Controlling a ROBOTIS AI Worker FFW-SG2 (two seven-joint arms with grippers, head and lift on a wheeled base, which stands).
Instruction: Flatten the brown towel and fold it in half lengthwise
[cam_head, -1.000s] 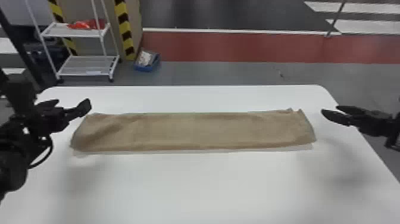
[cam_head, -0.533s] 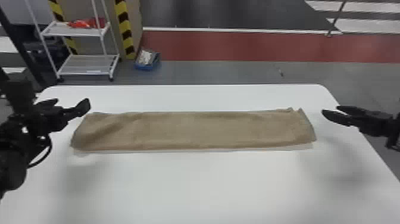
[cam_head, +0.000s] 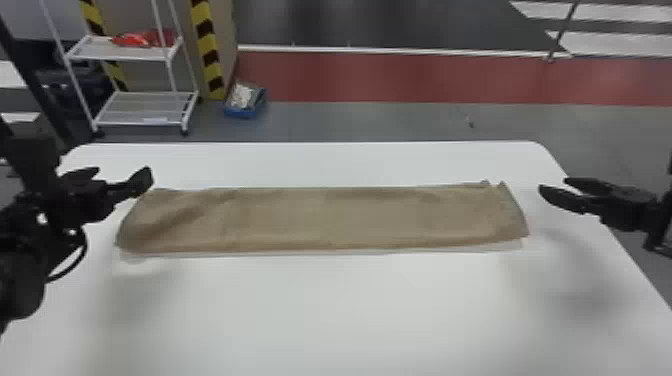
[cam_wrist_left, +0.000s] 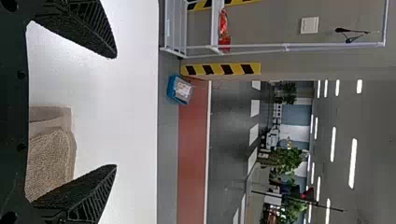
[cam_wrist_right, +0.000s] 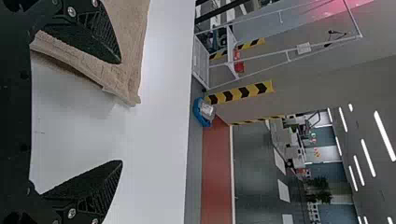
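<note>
One long towel (cam_head: 325, 217) lies on the counter (cam_head: 325, 310), mid-frame in head view, long axis running L–R btwn the grippers. L gripper (cam_wrist_left: 116, 111) sits just off its upper-left corner, above the counter, jaws spread w/ nothing btwn them. R gripper (cam_wrist_right: 121, 112) is off the right end, a bit past the upper-right corner, its jaws spread & empty too. L is prob. the nearer of the two; R has a small strip of bare counter to cross. So from L, towel lies rightward & lower in head view; from R, leftward & lower. Lengthwise fold looks basically done, w/ a thin pale strip peeking out along the lower edge & the upper-right corner a little ruffled. Next is prob. backing off outward, along the long axis, or a quick tidy of that corner, R's job. Risk: L dipping near its corner might snag & skew the fold.
</note>
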